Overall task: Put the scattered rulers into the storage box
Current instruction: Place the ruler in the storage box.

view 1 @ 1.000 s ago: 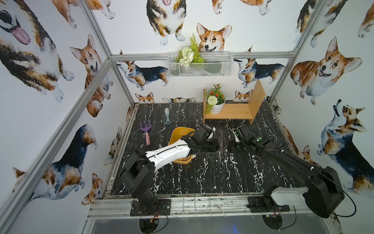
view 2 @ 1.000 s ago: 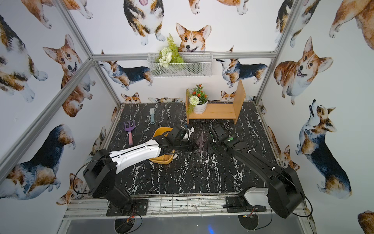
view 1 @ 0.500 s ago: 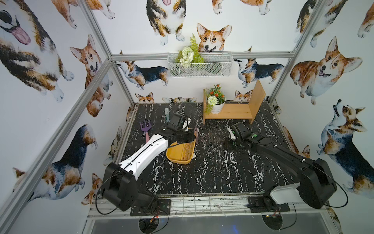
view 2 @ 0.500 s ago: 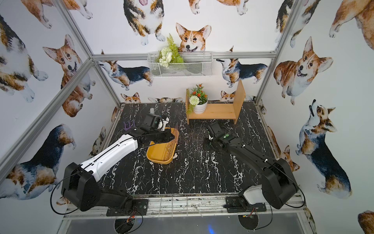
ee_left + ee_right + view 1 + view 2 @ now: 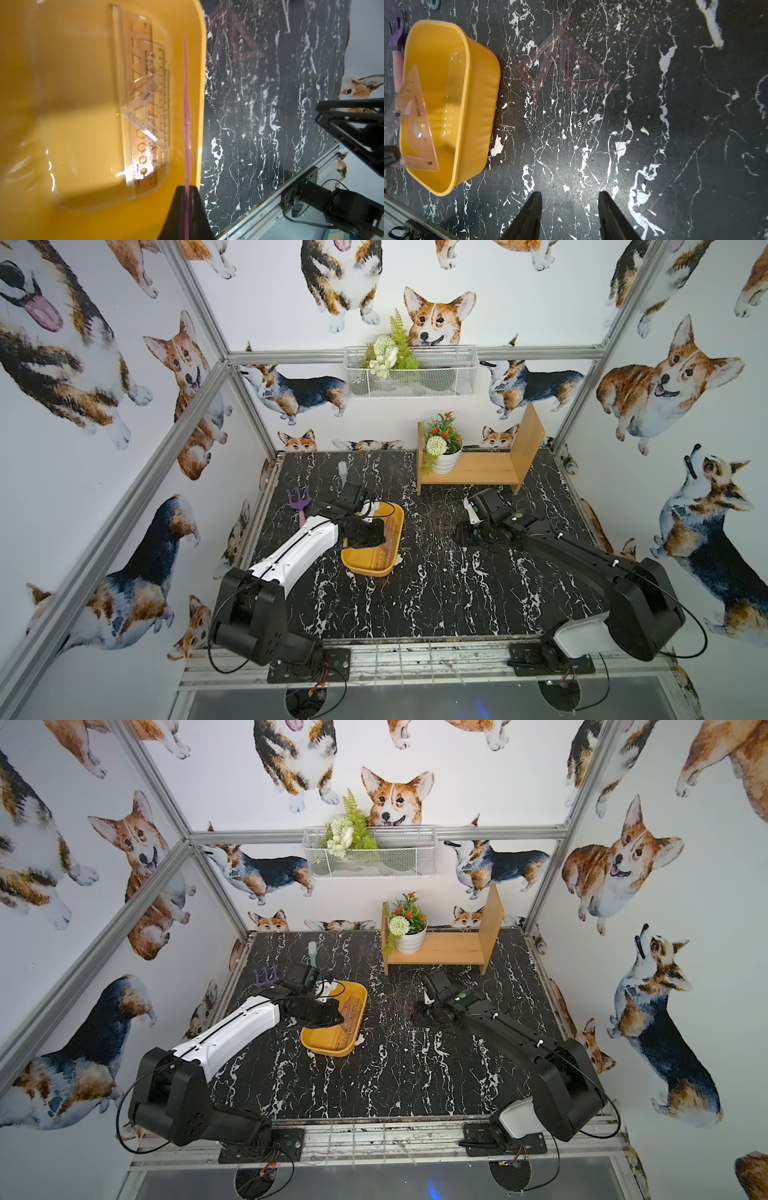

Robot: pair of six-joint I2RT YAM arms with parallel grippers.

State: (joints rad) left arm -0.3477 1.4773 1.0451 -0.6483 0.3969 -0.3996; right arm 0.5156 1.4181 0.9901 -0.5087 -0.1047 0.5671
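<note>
You're hanging a ruler (image 5: 417,116) edge-on over the box (image 5: 481,99), L gripper (image 5: 186,188) clamping it, so next probably needs lowering & release; R gripper (image 5: 570,193) is hovering open, empty, nr 2 set squares (image 5: 583,68).

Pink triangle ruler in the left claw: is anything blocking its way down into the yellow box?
Nothing visible blocks it. The left gripper holds the triangle ruler edge-on just above the open storage box. Beneath it are only the other rulers, lying flat on the box's floor.

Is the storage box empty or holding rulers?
Not empty: the left wrist view shows clear rulers lying overlapped on the storage box floor.
</note>
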